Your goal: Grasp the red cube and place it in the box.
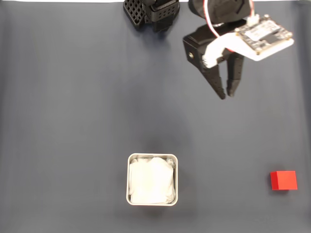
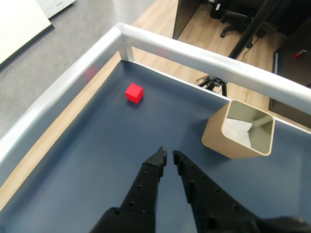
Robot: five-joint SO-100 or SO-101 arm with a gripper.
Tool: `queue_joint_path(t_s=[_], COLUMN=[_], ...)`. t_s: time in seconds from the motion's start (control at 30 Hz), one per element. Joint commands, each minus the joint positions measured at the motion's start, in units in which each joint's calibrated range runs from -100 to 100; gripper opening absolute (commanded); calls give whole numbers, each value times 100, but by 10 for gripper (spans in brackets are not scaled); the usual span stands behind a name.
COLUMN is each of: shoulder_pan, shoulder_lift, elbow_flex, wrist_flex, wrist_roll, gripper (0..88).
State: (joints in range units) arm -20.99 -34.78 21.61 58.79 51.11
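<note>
The red cube rests on the dark blue mat at the lower right of the fixed view, well apart from the box. The box, a square beige container lined with crumpled white paper, stands low in the middle. My gripper hovers at the upper right, fingers pointing down toward the mat, shut with nothing between them. In the wrist view the black fingertips almost touch. Beyond my gripper the red cube lies ahead to the left and the box ahead to the right.
The arm's black base sits at the top edge, and a white circuit board rides on the wrist. A silver metal rail borders the mat just behind the cube and box. Bare mat stretches between gripper, cube and box.
</note>
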Motion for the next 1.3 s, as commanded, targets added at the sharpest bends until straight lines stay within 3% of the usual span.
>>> queue_joint_path(t_s=[0.0, 0.33, 1.27], shoulder_pan=[-188, -408, -436], shoulder_lift=[73, 1000, 3781], elbow_flex=[-272, -774, -2572], wrist_flex=[-248, -543, -1330], wrist_roll=[49, -15, -127], gripper=[18, 22, 237])
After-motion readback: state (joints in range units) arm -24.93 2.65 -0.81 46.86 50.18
